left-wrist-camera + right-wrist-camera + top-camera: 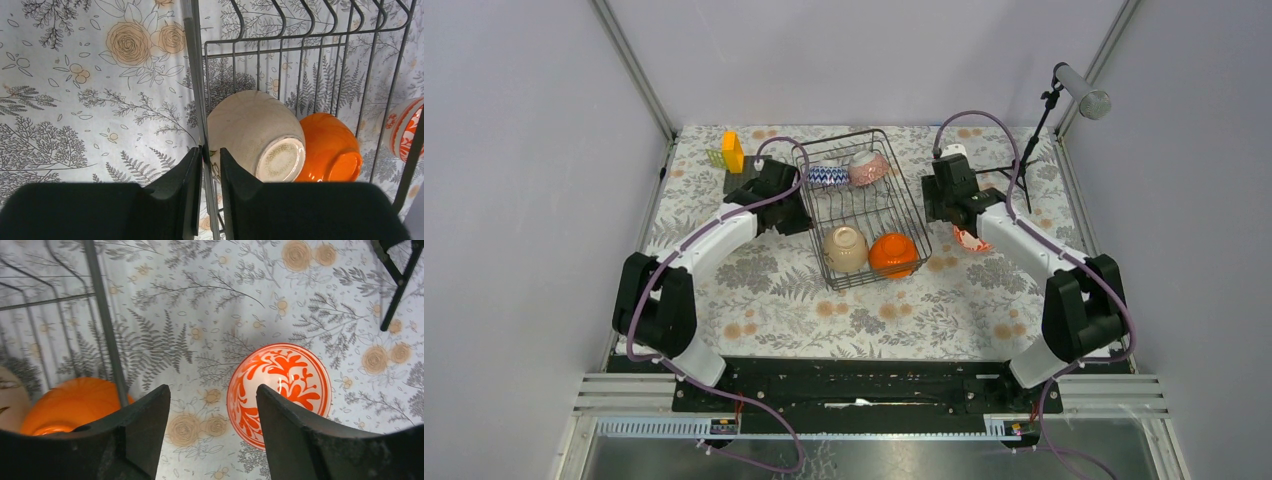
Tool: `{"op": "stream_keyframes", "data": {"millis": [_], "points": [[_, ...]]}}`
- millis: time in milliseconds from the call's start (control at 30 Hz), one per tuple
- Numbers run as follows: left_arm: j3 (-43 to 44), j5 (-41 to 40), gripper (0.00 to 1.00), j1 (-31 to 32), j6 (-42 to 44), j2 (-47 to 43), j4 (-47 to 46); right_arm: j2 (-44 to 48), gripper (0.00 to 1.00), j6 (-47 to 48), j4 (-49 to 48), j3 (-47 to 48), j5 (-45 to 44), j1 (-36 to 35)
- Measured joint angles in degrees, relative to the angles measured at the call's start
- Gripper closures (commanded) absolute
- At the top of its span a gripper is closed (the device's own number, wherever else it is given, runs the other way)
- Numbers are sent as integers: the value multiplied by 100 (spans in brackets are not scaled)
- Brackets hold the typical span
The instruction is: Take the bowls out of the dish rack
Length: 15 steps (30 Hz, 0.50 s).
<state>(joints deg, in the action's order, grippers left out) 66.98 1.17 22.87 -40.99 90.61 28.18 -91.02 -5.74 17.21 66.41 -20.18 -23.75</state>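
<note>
Dish rack (865, 208): thin black wire, rectangular, low sides, grid floor, set mid-table on a floral cloth (774, 290) printed with grey ferns and tan roses.

Four bowls are inside. At the far end a blue-white bowl (827, 175) with a zigzag pattern and a pink speckled bowl (868, 168) stand on edge, side by side. At the near end lie a beige bowl (252, 137), matte and tipped so its unglazed foot ring shows, and a glossy orange bowl (330, 150) touching it.

A fifth bowl, the red-and-white bowl (280, 392), has scrolling red leaf-work inside. It sits upright on the cloth just outside the rack's right side.

Left gripper (210, 152): its black fingers are drawn nearly together astride the rack's left rim wire, with the beige bowl just beyond the wire. The wire meets one finger and a sliver of gap shows at the other, so a firm clamp cannot be told.

Right gripper (212, 395): its fingers stand wide apart and hold nothing. It hangs above the cloth with the red-and-white bowl below, nearer one finger.
</note>
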Motion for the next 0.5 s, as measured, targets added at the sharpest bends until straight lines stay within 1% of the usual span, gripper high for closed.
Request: {"op": "stream_keyframes", "data": {"millis": [67,133,167,300,367,500], "points": [[0,-46,84,28,26,17,-2,98,25,26,4,39,173,0],[0,-114,97,42,57,48,0,142,22,42,4,109,350,0],[0,-136,100,46,72,66,2,151,22,42,9,164,459,0],[2,-168,100,85,116,74,-17,153,20,-31,24,468,876,0],[2,-181,100,98,168,72,-22,153,16,-166,24,678,1095,0],[-2,-232,100,140,273,50,-31,151,5,-737,-31,1119,1574,0]]}}
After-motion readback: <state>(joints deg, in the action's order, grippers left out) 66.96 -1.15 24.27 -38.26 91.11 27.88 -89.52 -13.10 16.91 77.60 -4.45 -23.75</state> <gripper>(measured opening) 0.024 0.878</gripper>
